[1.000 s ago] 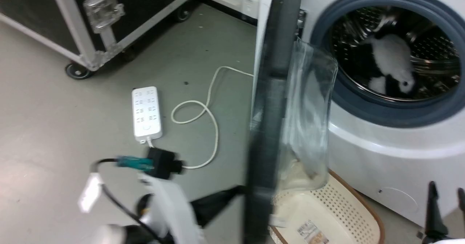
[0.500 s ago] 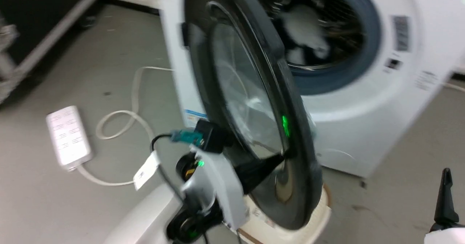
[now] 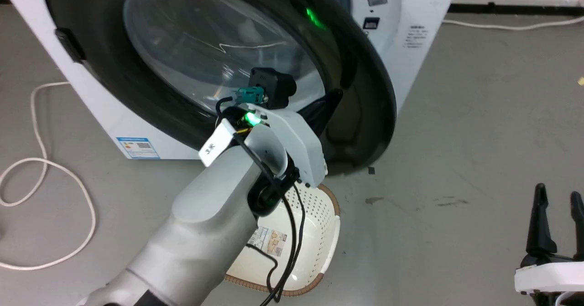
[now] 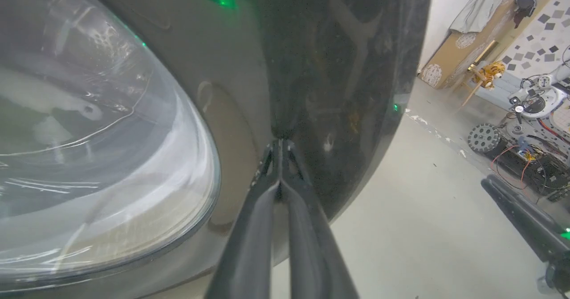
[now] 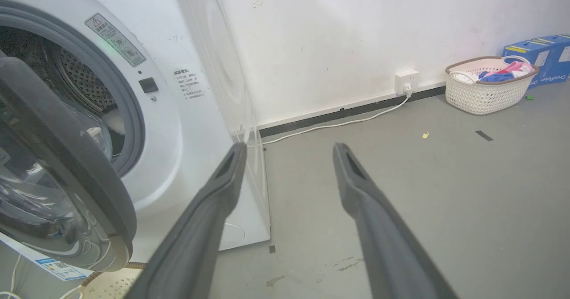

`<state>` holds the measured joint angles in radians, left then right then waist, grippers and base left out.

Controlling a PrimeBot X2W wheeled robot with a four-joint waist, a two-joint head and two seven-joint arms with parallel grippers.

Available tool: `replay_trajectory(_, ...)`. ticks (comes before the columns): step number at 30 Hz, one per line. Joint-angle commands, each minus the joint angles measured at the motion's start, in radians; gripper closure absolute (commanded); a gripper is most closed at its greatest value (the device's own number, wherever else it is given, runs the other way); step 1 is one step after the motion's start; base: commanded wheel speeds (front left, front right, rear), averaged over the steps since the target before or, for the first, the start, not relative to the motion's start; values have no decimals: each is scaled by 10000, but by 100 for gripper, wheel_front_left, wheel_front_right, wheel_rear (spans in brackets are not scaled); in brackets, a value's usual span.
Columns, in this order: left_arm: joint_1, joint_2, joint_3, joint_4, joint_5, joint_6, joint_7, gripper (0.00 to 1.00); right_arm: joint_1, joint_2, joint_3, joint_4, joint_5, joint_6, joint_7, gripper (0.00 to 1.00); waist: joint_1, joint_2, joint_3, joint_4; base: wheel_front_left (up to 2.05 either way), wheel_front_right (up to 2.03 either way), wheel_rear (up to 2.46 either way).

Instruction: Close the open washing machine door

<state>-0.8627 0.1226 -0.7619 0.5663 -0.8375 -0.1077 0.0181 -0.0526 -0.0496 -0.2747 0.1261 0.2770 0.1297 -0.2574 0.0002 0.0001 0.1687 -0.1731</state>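
The left hand, closed and empty, touches the black rim of the ajar washing machine door; the right hand is spread open, empty.

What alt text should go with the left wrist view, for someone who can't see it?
The left arm's two dark jaws, shut together, rest their tips against the glossy black rim of a washing machine door, beside its bulging glass window. Grey floor and cluttered equipment show at right.
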Motion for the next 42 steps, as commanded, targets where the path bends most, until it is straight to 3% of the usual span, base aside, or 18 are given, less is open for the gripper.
replay_trajectory(1,-273,-108,31,470,154,69,-341,100,-163,-6,74,6,63,10,-43,0,-2,-1,50,-63,0,0,0)
replay_trajectory(4,-426,-187,167,904,262,177,-967,100,-40,-6,79,56,49,10,-43,0,-2,-1,-195,164,0,0,0)
replay_trajectory(5,-388,-28,361,917,491,377,-1885,100,143,-6,42,80,4,10,-43,0,-2,-1,-571,496,0,0,0)
replay_trajectory(8,-156,453,744,603,885,958,-2572,100,303,-6,56,76,-33,10,-43,0,-2,-1,-907,809,0,0,0)
replay_trajectory(9,-156,453,744,603,885,958,-2572,100,303,-6,56,76,-33,10,-43,0,-2,-1,-907,809,0,0,0)
replay_trajectory(10,147,923,1104,176,1315,1452,-2749,100,389,-6,114,76,-63,10,-43,0,-2,-1,-1148,998,0,0,0)
replay_trajectory(11,147,923,1104,176,1315,1452,-2749,100,389,-6,114,76,-63,10,-43,0,-2,-1,-1148,998,0,0,0)
replay_trajectory(15,1770,2083,2838,-2114,2687,2470,-2794,100,515,-6,329,-41,-76,10,-43,0,-2,-1,-1484,1344,0,0,0)
replay_trajectory(19,3148,2433,3606,-3139,3307,2754,-2796,100,616,-6,426,-75,-37,10,-43,0,-2,-1,-1641,1523,0,0,0)
replay_trajectory(21,4068,2516,3891,-3493,3392,2761,-2796,100,692,-6,475,-83,-1,10,-43,0,-2,-1,-1720,1624,0,0,0)
replay_trajectory(30,6710,2440,4418,-3418,2457,1905,-2798,100,987,-6,816,-169,16,10,-43,0,-2,-1,-1840,1840,0,0,0)
replay_trajectory(31,6853,2400,4430,-3368,2407,1849,-2798,93,1021,-6,840,-178,1,10,-43,0,-2,-1,-1843,1850,0,0,0)
replay_trajectory(33,7074,2310,4450,-3277,2378,1772,-2798,52,1071,-6,875,-188,-43,10,-43,0,-2,-1,-1847,1862,0,0,0)
replay_trajectory(34,7127,2254,4532,-3283,2412,1802,-2798,3,1080,-6,884,-199,-75,10,-43,0,-2,-1,-1840,1867,0,0,0)
replay_trajectory(35,7184,2180,4608,-3316,2446,1811,-2798,0,1080,-6,897,-193,-81,10,-43,0,-2,-1,-1837,1868,0,0,0)
replay_trajectory(36,7236,2128,4654,-3339,2497,1803,-2798,0,1069,-6,915,-204,-171,10,-43,61,-2,-1,-1836,1866,0,0,0)
replay_trajectory(37,7269,2085,4705,-3368,2559,1800,-2798,0,1052,-6,937,-226,-299,10,-43,100,-2,-1,-1830,1862,0,0,0)
replay_trajectory(42,7348,1929,4962,-3579,2948,1845,-2798,0,686,-6,961,-438,-1786,10,-11,100,-2,-1,-1793,1815,0,0,0)
